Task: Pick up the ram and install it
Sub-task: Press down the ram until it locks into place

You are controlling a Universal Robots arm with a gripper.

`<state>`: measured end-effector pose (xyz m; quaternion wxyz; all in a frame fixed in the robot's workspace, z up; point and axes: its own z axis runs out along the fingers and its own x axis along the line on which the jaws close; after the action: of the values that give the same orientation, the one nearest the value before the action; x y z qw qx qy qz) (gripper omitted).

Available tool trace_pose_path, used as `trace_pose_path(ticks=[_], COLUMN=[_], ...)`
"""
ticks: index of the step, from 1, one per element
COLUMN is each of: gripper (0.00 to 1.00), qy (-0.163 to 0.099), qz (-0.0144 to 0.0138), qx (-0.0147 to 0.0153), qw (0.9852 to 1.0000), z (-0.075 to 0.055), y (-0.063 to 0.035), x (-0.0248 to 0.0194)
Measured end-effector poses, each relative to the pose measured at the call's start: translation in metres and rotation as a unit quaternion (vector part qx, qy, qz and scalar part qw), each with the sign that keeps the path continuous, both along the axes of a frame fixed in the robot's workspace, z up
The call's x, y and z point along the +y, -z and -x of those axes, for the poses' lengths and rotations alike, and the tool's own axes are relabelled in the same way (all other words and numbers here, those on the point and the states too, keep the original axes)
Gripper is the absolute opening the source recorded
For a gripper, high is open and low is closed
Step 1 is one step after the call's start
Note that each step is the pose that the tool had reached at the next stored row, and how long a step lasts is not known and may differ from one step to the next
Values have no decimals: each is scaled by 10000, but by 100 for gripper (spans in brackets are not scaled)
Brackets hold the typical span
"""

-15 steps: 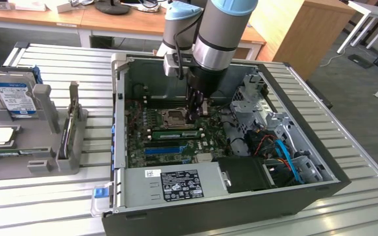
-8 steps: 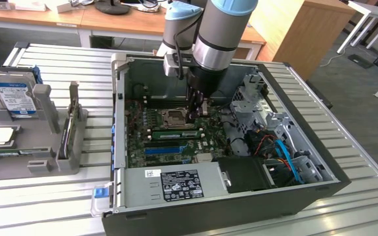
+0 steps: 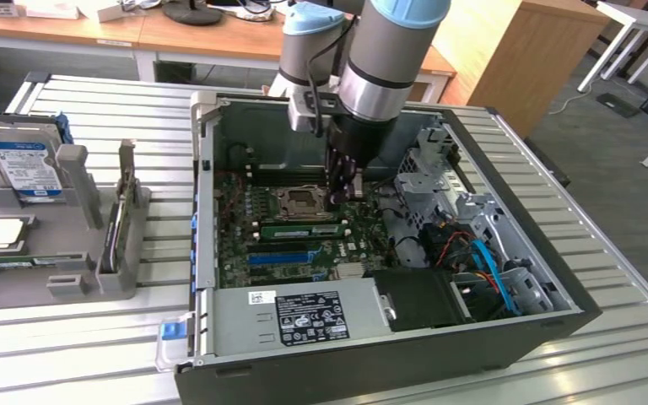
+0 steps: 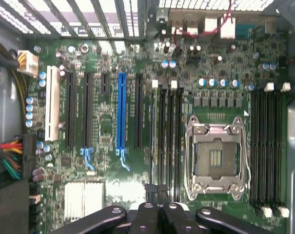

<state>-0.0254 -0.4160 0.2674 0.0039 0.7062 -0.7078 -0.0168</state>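
Observation:
My gripper (image 3: 347, 192) reaches down into the open computer case (image 3: 206, 253), just beside the CPU socket (image 3: 301, 202). In the wrist view its fingers (image 4: 148, 214) press together, shut, with nothing visible between them. The ram (image 3: 298, 229), a narrow green stick, lies seated in a memory slot in front of the socket, and my fingertips hang close above its end nearer the exterior view's right. In the wrist view the black memory slots (image 4: 167, 136) run straight up from the gripper (image 4: 156, 194); I cannot tell whether it touches the stick.
A grey holder (image 3: 77, 228) on the exterior view's left carries a silver hard drive (image 3: 26, 164). Inside the case are a long blue slot (image 4: 121, 112), the power supply (image 3: 301, 316), drive cages and blue and orange cables (image 3: 482, 261). The case walls stand clear of the arm.

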Motion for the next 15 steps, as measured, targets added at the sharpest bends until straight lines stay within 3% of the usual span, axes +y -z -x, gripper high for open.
trace_pose_path(ticks=[9,15], gripper=[11,11], qy=[-1,0], qz=[0,0], qx=[2,2], qw=[10000,10000], z=[-194,-241], y=[0,0], x=[0,0])
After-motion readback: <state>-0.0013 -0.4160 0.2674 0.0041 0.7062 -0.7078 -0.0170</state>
